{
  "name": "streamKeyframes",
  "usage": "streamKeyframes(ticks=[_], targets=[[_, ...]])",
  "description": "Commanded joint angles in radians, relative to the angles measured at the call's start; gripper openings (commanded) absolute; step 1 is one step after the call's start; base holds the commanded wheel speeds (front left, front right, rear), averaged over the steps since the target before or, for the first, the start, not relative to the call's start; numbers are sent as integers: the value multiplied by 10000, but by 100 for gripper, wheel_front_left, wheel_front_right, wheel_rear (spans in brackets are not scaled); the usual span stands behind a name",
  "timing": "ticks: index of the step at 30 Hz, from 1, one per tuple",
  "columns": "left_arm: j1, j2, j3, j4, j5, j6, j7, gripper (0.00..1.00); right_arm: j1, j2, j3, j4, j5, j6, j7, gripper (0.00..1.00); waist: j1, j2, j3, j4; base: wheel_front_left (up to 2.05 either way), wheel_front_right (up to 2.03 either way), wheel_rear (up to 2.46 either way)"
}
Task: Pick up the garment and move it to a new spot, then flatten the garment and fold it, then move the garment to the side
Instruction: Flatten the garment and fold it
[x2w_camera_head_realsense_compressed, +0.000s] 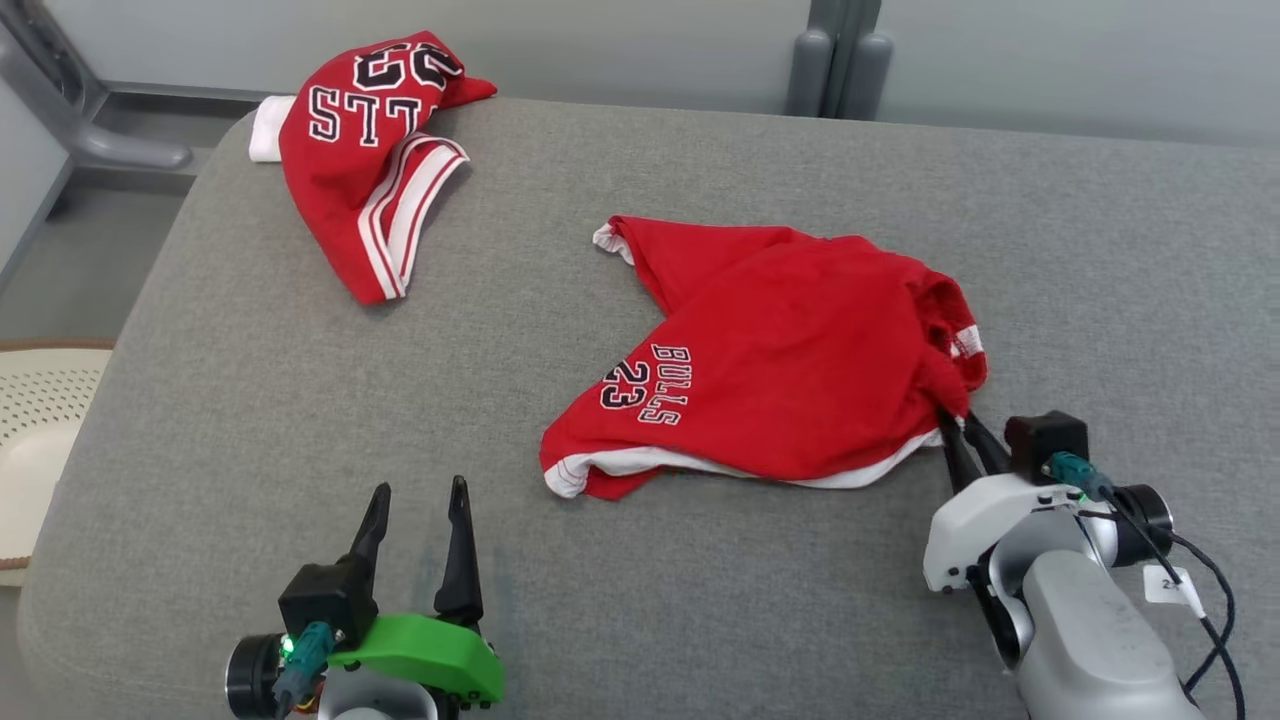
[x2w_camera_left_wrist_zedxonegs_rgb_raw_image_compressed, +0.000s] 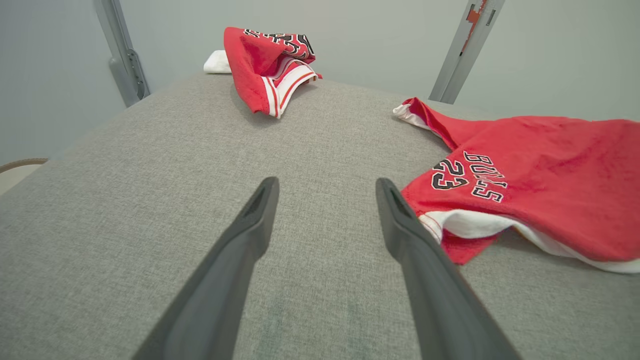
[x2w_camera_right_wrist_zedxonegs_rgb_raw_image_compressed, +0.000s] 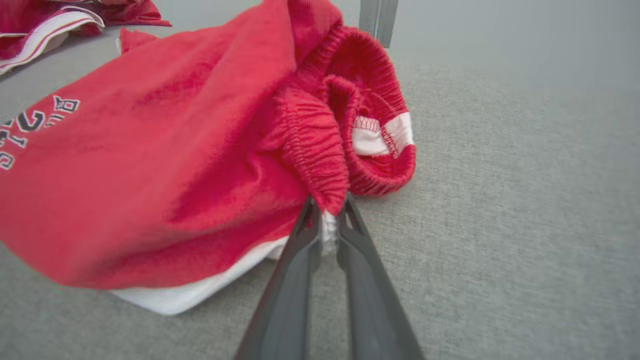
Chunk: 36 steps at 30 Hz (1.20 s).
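Garments: two, both red knit, both crumpled.

The garment (x2w_camera_head_realsense_compressed: 790, 360) in question is a pair of shorts and lies right of centre on the cushion (x2w_camera_head_realsense_compressed: 700, 600), spread in a rough fan. The fabric is soft and slightly fuzzy, with a white band along the hem. "BULLS" and "23" are printed in black with white outlines near its left leg. The waistband (x2w_camera_right_wrist_zedxonegs_rgb_raw_image_compressed: 320, 150) is gathered elastic with close ribs, bunched into folds, and a white patch shows inside it.

Grippers: two, each with two long, dark, tapering fingers. The right gripper (x2w_camera_head_realsense_compressed: 955, 425) sits at the garment's near right corner. Its jaws are pinched almost together on a fold of waistband, and a sliver of white cloth shows between them in the right wrist view (x2w_camera_right_wrist_zedxonegs_rgb_raw_image_compressed: 327, 210). The left gripper (x2w_camera_head_realsense_compressed: 420, 490) is at lower left over bare cushion, well apart from the garment. Its jaws are spread wide and hold nothing (x2w_camera_left_wrist_zedxonegs_rgb_raw_image_compressed: 327, 185).

The second garment (x2w_camera_head_realsense_compressed: 360, 170) is at the far left corner, heaped. It has red and white striped trim and the same black lettering. One white cloth (x2w_camera_head_realsense_compressed: 268, 128) pokes out at its left side, touching it.

There is one cushion, a grey woven textile, padded, with rounded edges. Beyond it stand grey posts (x2w_camera_head_realsense_compressed: 840, 60) against a pale wall. At the left edge is a cream perforated basket (x2w_camera_head_realsense_compressed: 40, 400).
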Motion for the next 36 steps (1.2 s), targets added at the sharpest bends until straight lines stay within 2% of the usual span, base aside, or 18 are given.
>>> streamKeyframes(ticks=[1, 7, 11, 14, 21, 22, 23, 24, 25, 31, 36], targets=[[94, 3, 66, 30, 71, -35, -1, 100, 308, -42, -266, -194, 112, -17, -47, 0, 0, -1, -139, -260, 0, 0, 0], [199, -59, 135, 62, 134, -86, -1, 100, 1039, -37, -1199, -869, 487, -17, 7, 0, 0, -1, -255, -693, 0, 0, 0], [190, -99, 200, 66, 151, -120, -1, 100, 1176, -36, -1118, -1221, 1133, -17, 358, 0, 0, -1, -220, -886, 0, 0, 0], [93, -149, 215, 102, 201, -160, -1, 100, 908, -40, -1089, -1379, 1180, -17, 700, 0, 0, -1, -154, -910, 0, 0, 0], [-113, -250, 204, 258, 276, -300, -1, 100, -124, -41, -1600, -677, 665, -17, 1359, 0, 0, -1, -9, -626, 0, 0, 0], [-104, -261, 225, 284, 293, -324, -1, 100, -270, -40, -1824, -469, 464, -17, 1414, 6, 0, -1, -10, -570, 0, 0, 0], [-105, -271, 234, 311, 311, -334, -1, 100, -363, -41, -1975, -301, 314, -17, 1465, 42, 0, -1, -17, -524, 0, 0, 0], [-119, -288, 246, 337, 327, -352, -1, 100, -472, -32, -2094, -132, 155, -17, 1461, 95, 0, -1, -31, -474, 0, 0, 0], [-123, -300, 257, 352, 339, -357, -1, 100, -550, -34, -2185, -11, 71, -17, 1413, 100, 0, -1, -50, -441, 0, 0, 0], [152, -373, 340, 363, 374, -438, -1, 100, -353, -36, -2458, 435, -252, -17, 727, 100, 0, -1, -322, -557, 0, 0, 0], [320, -407, 335, 298, 485, -530, -1, 100, 72, -35, -2095, 225, -62, -17, 261, 100, 0, -1, -649, -912, 0, 0, 0]])
